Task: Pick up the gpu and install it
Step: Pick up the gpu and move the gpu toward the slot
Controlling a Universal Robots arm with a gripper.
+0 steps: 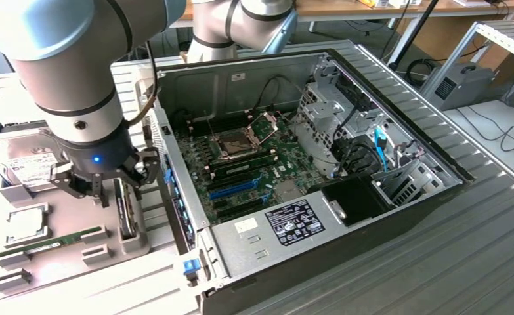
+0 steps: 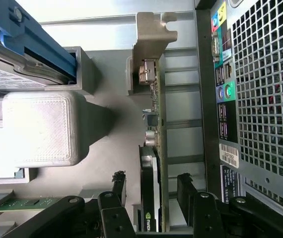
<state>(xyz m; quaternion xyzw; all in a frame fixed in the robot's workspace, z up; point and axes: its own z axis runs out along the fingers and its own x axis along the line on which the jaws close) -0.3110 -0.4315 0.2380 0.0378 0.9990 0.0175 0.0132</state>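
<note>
Gripper (image 1: 119, 190) hung over the gpu (image 1: 127, 211), jaws spread wide. One finger (image 2: 185, 186) stood off each face of the card with a gap on both sides. Nothing was held.

Gpu stood on edge in a grey holder (image 1: 138, 244), at 9 o'clock of the computer case (image 1: 239, 82) in the exterior view, just beside its wall. Its silver bracket (image 2: 154, 29) was at the end away from the gripper.

Handling, judged:
- light, thin, stiff board
- exposed parts and connector edge fragile
- smooth faces, so some risk of slip
- best pinched across the two flat faces, at the cooler end the fingers straddled, not by the bracket

Count:
- gpu: 1
- gripper: 1, with 2 fingers
- hard drive (image 1: 25, 164): 1, at 10 o'clock of the gripper
- memory stick (image 1: 51, 241): 1, at 8 o'clock
- case: 1
</note>
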